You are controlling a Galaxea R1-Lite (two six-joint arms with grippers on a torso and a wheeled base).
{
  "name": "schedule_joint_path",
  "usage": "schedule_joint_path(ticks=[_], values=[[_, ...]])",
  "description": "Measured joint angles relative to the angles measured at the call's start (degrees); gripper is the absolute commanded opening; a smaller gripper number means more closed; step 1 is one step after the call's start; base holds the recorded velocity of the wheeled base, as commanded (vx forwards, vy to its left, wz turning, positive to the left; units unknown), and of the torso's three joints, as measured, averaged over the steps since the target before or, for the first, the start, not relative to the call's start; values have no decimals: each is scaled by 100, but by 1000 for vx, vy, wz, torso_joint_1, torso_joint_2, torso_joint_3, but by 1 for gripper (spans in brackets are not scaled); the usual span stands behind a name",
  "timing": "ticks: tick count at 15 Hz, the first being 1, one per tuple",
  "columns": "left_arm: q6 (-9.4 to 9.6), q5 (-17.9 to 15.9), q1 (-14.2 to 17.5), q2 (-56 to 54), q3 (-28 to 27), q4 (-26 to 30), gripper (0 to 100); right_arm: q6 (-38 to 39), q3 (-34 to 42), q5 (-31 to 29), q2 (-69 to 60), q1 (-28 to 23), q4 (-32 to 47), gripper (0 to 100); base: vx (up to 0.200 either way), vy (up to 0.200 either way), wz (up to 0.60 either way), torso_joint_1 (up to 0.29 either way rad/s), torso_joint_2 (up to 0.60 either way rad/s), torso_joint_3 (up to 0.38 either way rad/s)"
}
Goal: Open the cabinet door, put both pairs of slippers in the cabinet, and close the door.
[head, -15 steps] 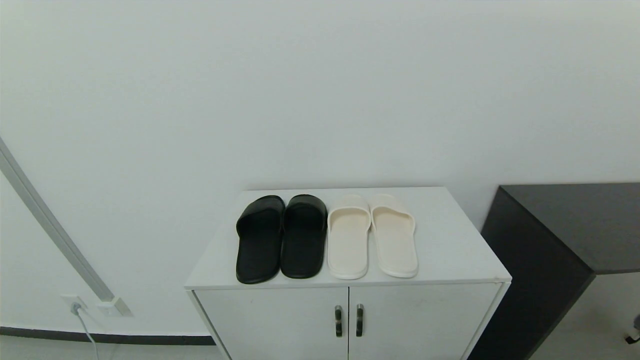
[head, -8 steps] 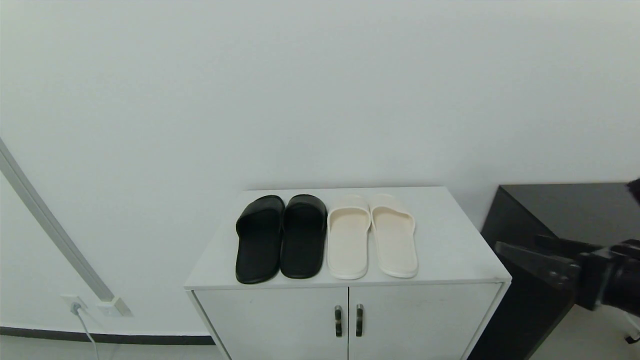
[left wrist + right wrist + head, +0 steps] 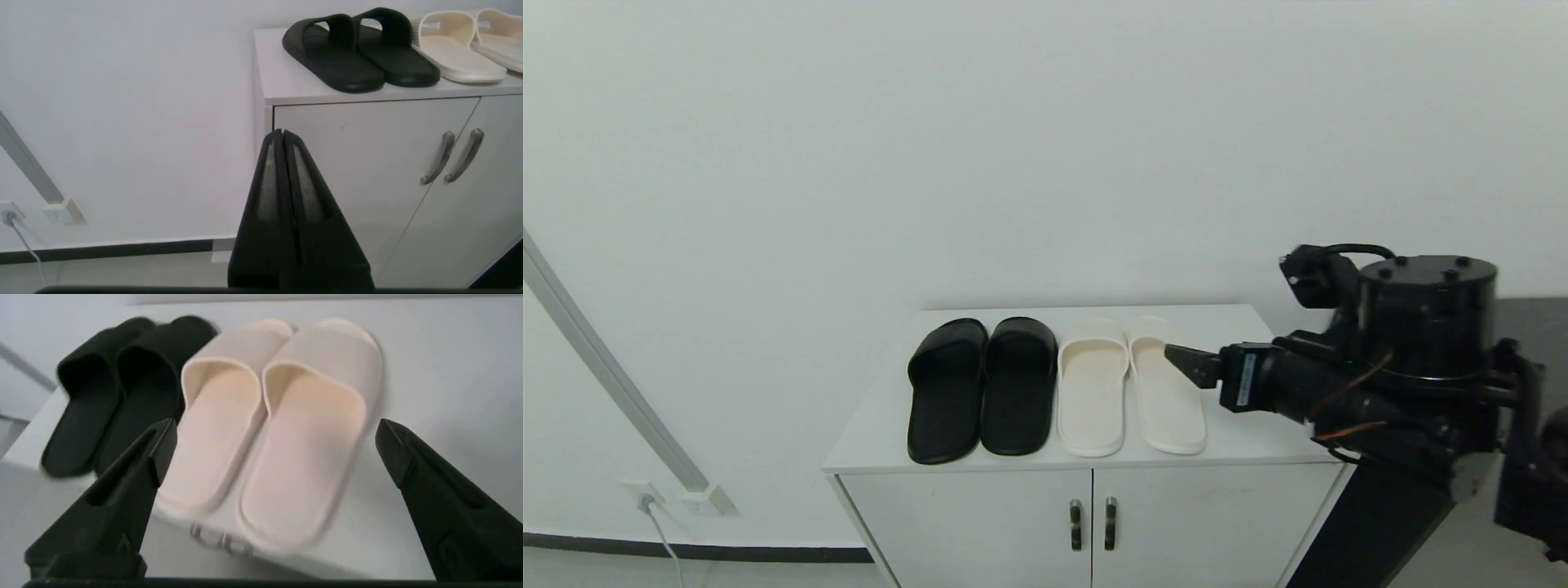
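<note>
A black pair of slippers (image 3: 982, 388) and a cream pair of slippers (image 3: 1131, 384) lie side by side on top of the white cabinet (image 3: 1258, 408). Both cabinet doors are closed, and their two handles (image 3: 1092, 523) meet at the middle. My right gripper (image 3: 1180, 362) hovers open in front of and above the cream slippers' heel ends; in its wrist view the right gripper (image 3: 276, 433) straddles the cream pair (image 3: 278, 449), with the black pair (image 3: 114, 384) beyond. My left gripper (image 3: 282, 143) is shut and empty, at about the height of the cabinet top.
A dark cabinet (image 3: 1372, 531) stands directly right of the white one, partly behind my right arm. A grey conduit (image 3: 596, 359) runs down the wall at left to a socket with a cable (image 3: 645, 498). The wall sits close behind the cabinet.
My right arm has come in from the right and swung left over the cabinet top to the cream slippers. Slippers and doors have not moved.
</note>
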Motion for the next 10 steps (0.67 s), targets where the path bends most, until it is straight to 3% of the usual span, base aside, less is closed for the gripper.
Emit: schedule_joint_path(ticks=[6,10], values=[[-5,0,0,0,0,0,0,46,-1768,-1418,1748,402,210,100,0,0,0,0,0,0],[-5,0,0,0,0,0,0,199,-2046,-1860,2391,449,227,100,0,0,0,0,0,0]])
